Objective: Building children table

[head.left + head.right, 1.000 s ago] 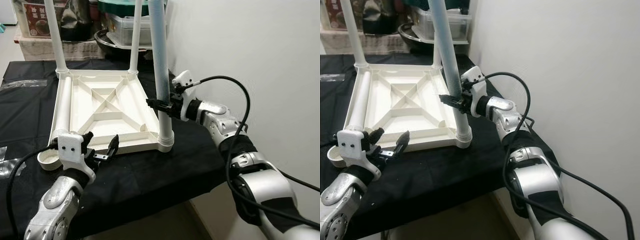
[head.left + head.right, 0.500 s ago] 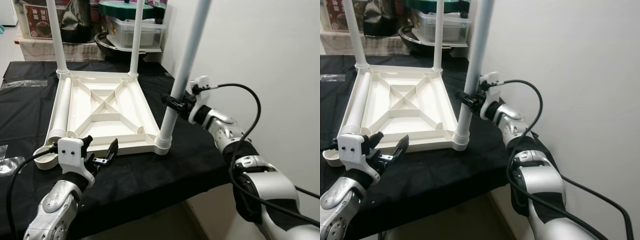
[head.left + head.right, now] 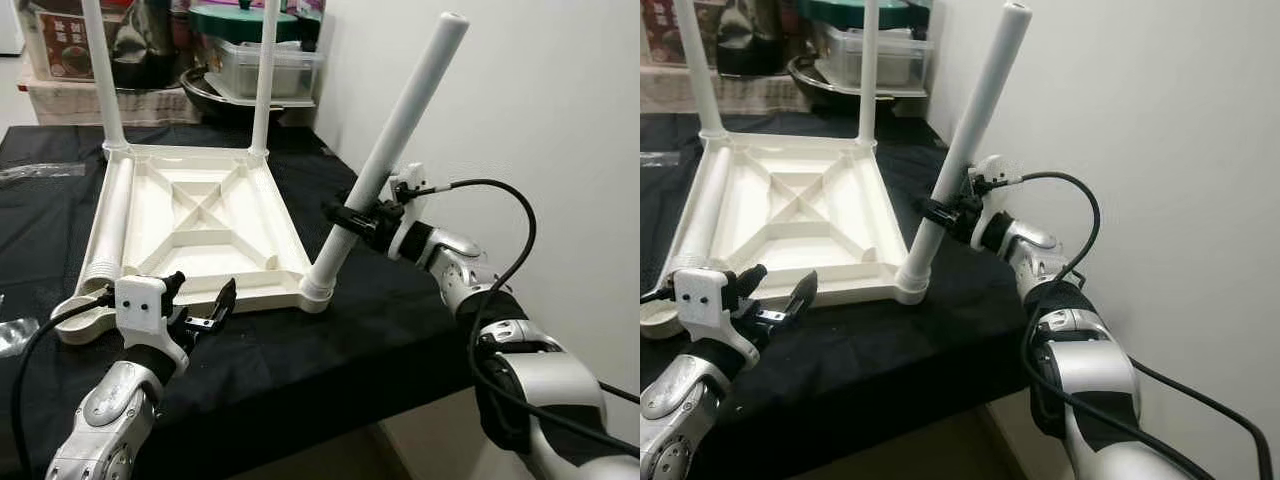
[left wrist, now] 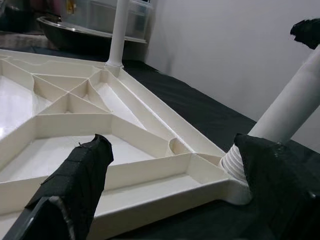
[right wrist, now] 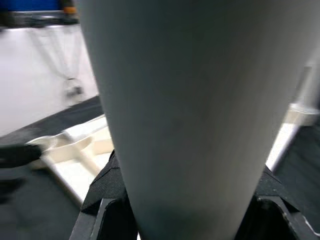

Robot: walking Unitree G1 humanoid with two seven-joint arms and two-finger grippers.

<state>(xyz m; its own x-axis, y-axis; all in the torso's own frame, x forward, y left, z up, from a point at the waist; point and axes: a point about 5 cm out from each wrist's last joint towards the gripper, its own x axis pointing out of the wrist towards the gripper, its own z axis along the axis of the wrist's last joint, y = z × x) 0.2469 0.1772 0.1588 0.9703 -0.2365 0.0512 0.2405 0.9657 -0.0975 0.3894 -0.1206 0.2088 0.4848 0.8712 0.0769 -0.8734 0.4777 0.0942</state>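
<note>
The near-right table leg [image 3: 385,163], clamped in the right tool [image 3: 352,214], has tipped from upright to leaning rightward.

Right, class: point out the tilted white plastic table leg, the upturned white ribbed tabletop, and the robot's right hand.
Tilted white plastic table leg [image 3: 400,125]: left eye view, upper shaft.
Upturned white ribbed tabletop [image 3: 205,213]: left eye view, centre rib crossing.
Right hand [image 3: 352,217]: left eye view, between fingertips on the leg.

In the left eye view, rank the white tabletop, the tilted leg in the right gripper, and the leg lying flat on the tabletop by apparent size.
1. Tabletop, largest.
2. Tilted leg, held by the right gripper.
3. Lying leg, which looks shorter, though foreshortening makes ranks two and three unsure.
</note>
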